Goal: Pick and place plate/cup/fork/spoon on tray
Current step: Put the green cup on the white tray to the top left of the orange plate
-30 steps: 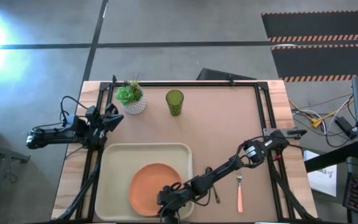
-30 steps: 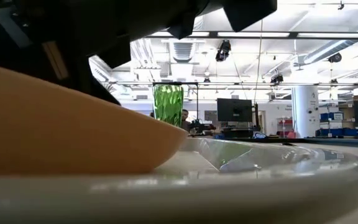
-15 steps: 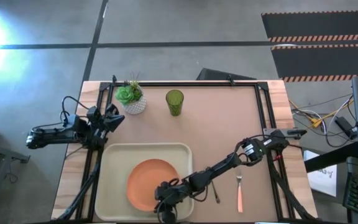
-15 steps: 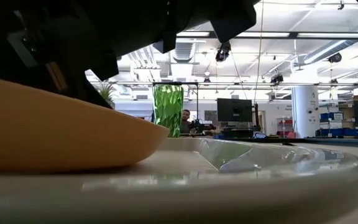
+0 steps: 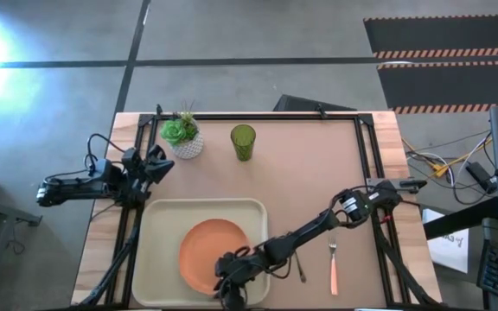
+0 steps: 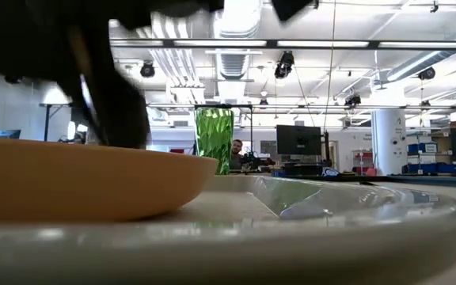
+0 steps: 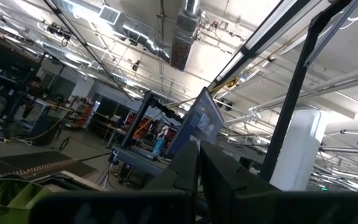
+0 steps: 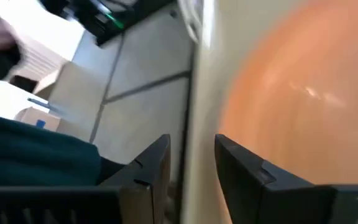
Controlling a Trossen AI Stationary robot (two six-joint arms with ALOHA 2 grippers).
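The salmon-orange plate (image 5: 204, 253) lies flat on the cream-white tray (image 5: 157, 231) at the table's near left. My right gripper (image 5: 230, 278) stands open at the plate's near right rim. In the right wrist view its two fingers straddle the tray's rim (image 8: 197, 118), with the plate (image 8: 303, 93) just beyond one finger. The green cup (image 5: 242, 142) stands upright at the far middle. The pink-handled fork (image 5: 333, 268) and the dark spoon (image 5: 301, 271) lie right of the tray, the spoon partly under my right arm. My left gripper (image 5: 161, 162) waits shut at the table's left. My right gripper stands open at the plate's near right rim (image 8: 247, 118), and its fingers come level from the table's near right. I cannot tell whether a finger (image 8: 253, 171) touches the rim. The plate (image 6: 77, 182) rests level on the tray (image 6: 307, 229).
A white pot with a green plant (image 5: 182, 138) stands at the far left, close to my left gripper. Black rails (image 5: 366, 147) run along the table's far and side edges. Bare tabletop lies between the cup and the fork.
My right gripper has opened and let go of the plate. The plate, tilted a second ago with its held edge raised, has come down and now lies level on the tray, shifted slightly toward the table's left.
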